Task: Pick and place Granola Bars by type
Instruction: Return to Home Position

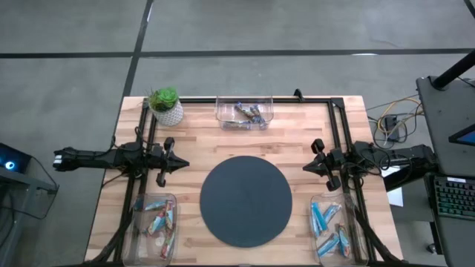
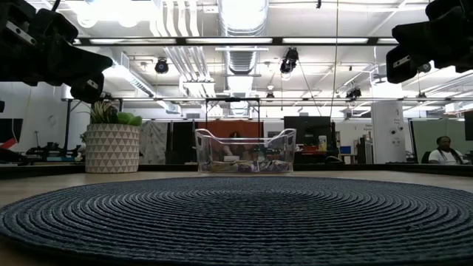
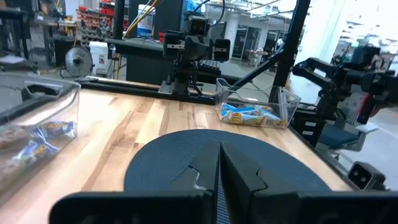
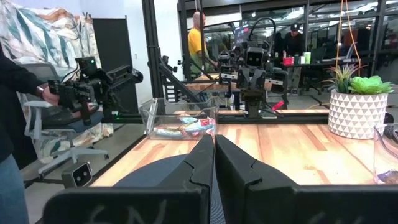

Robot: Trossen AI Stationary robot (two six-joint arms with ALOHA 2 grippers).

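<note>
All the granola bars lie inside three clear bins. Dark mixed bars [image 1: 246, 113] fill the far-centre bin, red-brown and blue bars [image 1: 158, 217] the near-left bin, and bright blue bars [image 1: 327, 222] the near-right bin. My left gripper [image 1: 180, 164] hovers shut at the left rim of the dark round mat [image 1: 245, 202], pointing right. My right gripper [image 1: 306, 167] hovers shut at the mat's right rim, pointing left. In the wrist views the left fingers [image 3: 219, 163] and the right fingers [image 4: 214, 155] are closed together above the mat, with nothing between them.
A potted plant [image 1: 166, 105] stands at the table's far-left corner. The far bin [image 2: 245, 151] sits beyond the mat [image 2: 236, 218]. A black frame runs along the table's far and side edges. A person [image 4: 12, 93] stands beyond the table's near-left side; others are farther off in the room.
</note>
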